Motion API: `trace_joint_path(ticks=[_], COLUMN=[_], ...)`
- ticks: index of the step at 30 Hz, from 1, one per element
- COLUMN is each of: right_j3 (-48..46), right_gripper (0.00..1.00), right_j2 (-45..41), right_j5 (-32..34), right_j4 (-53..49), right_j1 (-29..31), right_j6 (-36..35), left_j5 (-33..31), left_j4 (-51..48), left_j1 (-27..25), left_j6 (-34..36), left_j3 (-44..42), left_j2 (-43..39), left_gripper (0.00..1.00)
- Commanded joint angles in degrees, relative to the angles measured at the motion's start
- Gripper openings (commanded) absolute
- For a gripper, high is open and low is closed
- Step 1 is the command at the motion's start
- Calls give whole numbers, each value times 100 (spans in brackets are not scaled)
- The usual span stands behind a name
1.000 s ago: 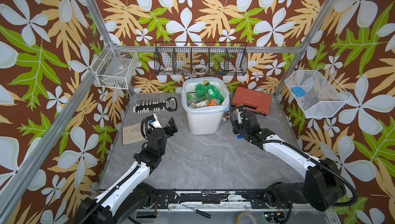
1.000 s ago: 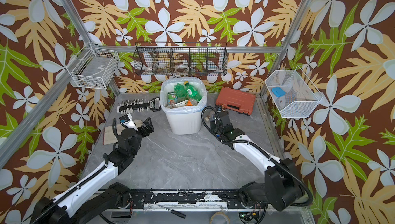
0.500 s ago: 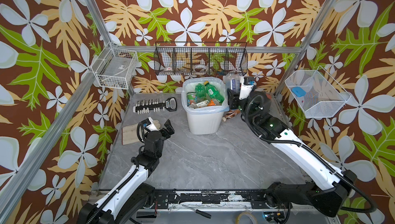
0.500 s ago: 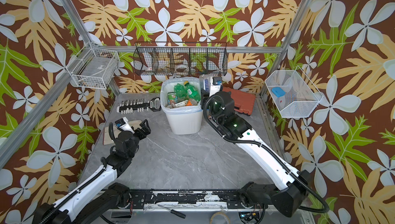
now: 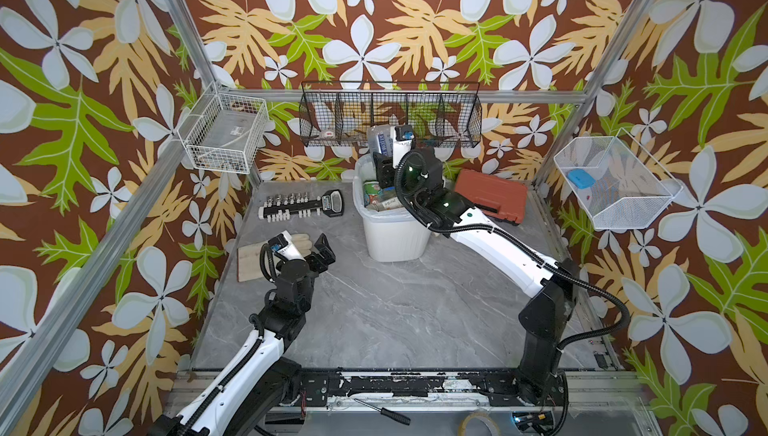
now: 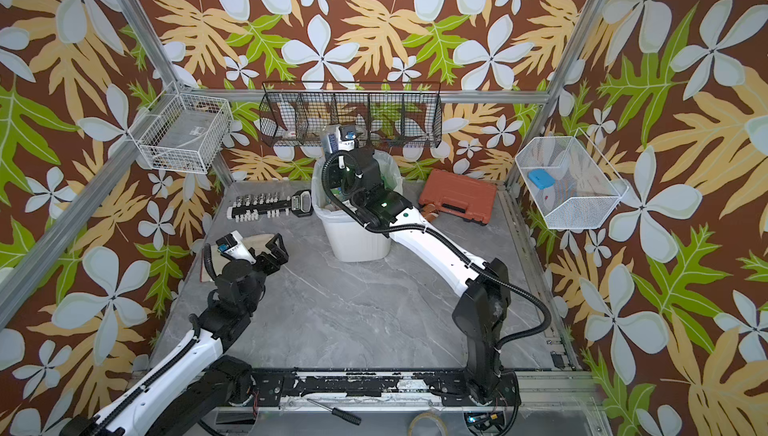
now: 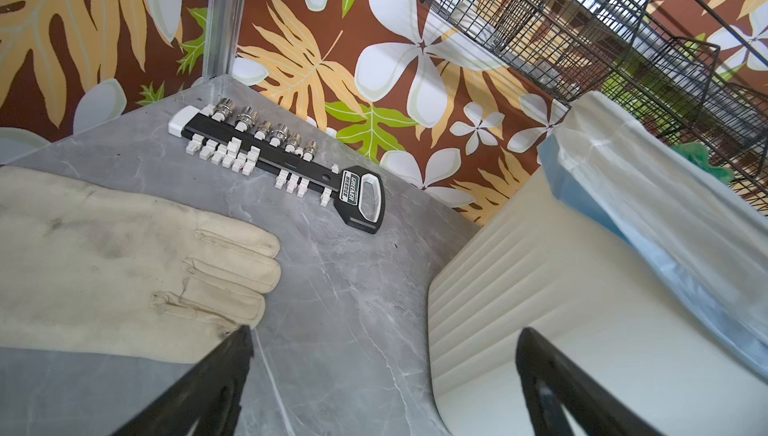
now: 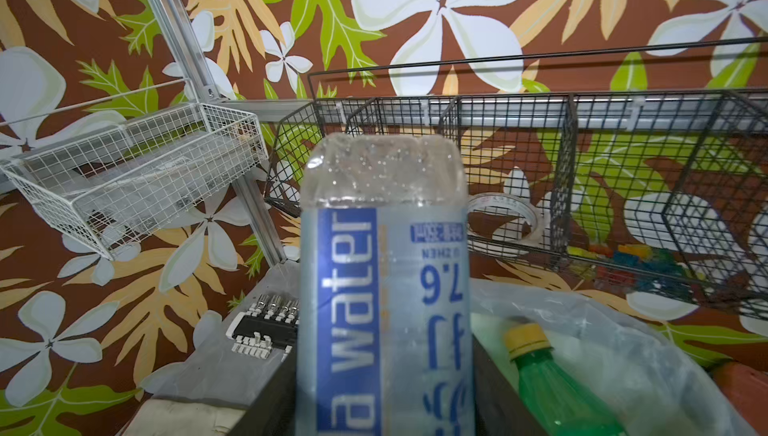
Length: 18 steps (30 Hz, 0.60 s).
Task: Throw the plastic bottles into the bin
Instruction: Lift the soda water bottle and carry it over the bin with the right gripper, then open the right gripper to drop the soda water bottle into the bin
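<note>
A clear plastic bottle (image 8: 384,288) with a blue water label is held base-up by my right gripper (image 8: 384,405), which is shut on it; dark fingers (image 8: 274,396) flank its sides. In both top views the bottle (image 5: 380,143) (image 6: 332,139) hangs over the far side of the white bin (image 5: 395,238) (image 6: 357,242). Several bottles (image 5: 382,199) lie inside the bagged bin, among them a green one with a yellow cap (image 8: 552,388). My left gripper (image 5: 318,253) (image 6: 272,253) (image 7: 384,334) stands open and empty, low over the table left of the bin.
A cream glove (image 7: 124,263) on the table lies beside the left gripper. A socket rail (image 5: 299,207) sits left of the bin, a red-brown case (image 5: 492,197) to its right. Wire baskets (image 5: 390,120) (image 5: 224,139) (image 5: 611,182) hang on the walls.
The right arm rose from the table right of the bin and carried the bottle up and left over the bin. The left arm drew back slightly, still open.
</note>
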Motion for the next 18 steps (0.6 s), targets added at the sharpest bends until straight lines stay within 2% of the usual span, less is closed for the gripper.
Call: trace_joint_path(ticks=[1, 10, 11, 12, 15, 16, 18], right_j3=[171, 209, 223, 255, 200, 127, -128], right_gripper=[51, 51, 55, 62, 92, 97, 100], right_j2=[138, 359, 392, 419, 381, 316, 69], right_j5=[-29, -10, -20, -43, -128, -137, -103], right_j4=[85, 76, 42, -13, -52, -18, 130], right_j1=[30, 49, 48, 51, 53, 49, 55], right_j6=[96, 184, 201, 245, 336, 357, 377], left_j5=[-106, -106, -106, -106, -115, -115, -106], left_j4=[-40, -86, -99, -115, -162, -168, -184], left_j1=[20, 28, 33, 37, 35, 29, 35], left_j6=[106, 130, 136, 142, 151, 159, 169], left_j3=[-11, -10, -11, -11, 3, 7, 29], left_j2=[-39, -85, -96, -109, -146, -157, -183], left_gripper=[100, 100, 100, 100, 100, 100, 100])
